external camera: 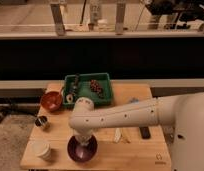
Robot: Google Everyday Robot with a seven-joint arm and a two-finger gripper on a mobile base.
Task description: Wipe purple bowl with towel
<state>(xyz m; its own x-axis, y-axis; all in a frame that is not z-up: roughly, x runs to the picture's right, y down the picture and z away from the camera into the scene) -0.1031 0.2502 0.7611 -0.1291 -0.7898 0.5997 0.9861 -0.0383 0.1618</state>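
Down near the front edge of the wooden table [145, 152], the gripper [83, 142] is at the middle of the purple bowl [76, 155]; whether it is spread or pressed together cannot be told. Just left of the purple bowl stands a white cup [43, 149]. Behind the bowl lies a green tray [106, 96], and behind it to the left a red-orange bowl [51, 100].

Glossy dk purple bowl [74, 151] upright nr table [137, 151] front edge, claw [84, 142] over its middle
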